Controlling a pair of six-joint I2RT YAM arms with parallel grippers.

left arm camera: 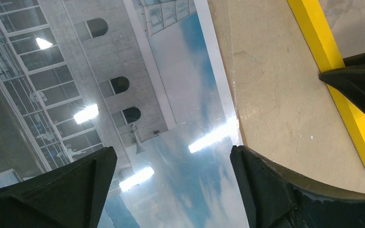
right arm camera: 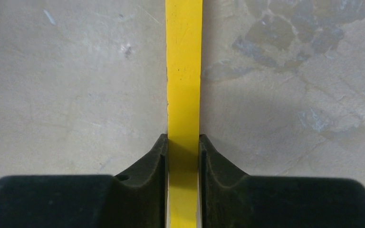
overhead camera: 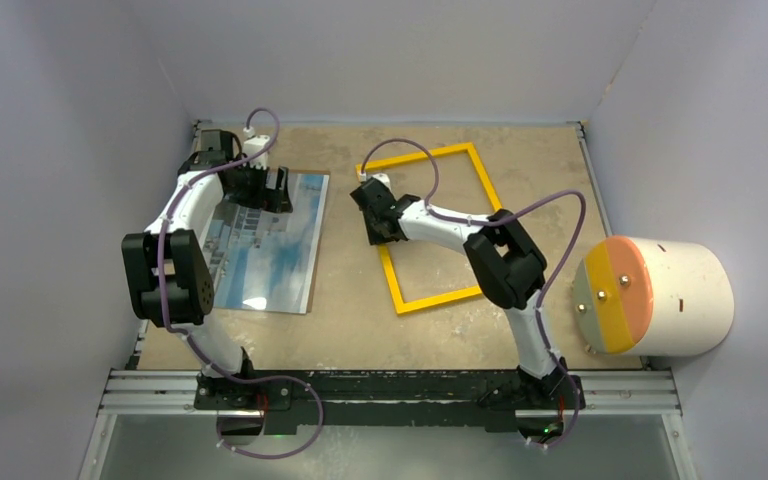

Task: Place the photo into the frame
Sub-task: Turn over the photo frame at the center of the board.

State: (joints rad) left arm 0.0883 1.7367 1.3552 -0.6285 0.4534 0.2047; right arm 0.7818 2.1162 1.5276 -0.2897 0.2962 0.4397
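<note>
On the tabletop (overhead camera: 360, 320) I see the right arm (overhead camera: 505, 265) bent low, right gripper (right arm camera: 184, 142) pinched on the left bar of the frame (overhead camera: 440, 298) lying mid-table toward the far edge, left gripper (left arm camera: 171, 156) spread wide over the photo (overhead camera: 270, 250) by the left edge, its far corner hidden under that wrist.

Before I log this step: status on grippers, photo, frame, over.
Left gripper open over the photo, right edge. Right gripper shut on the frame, left rail. Photo face up, outside frame; bare table between.
</note>
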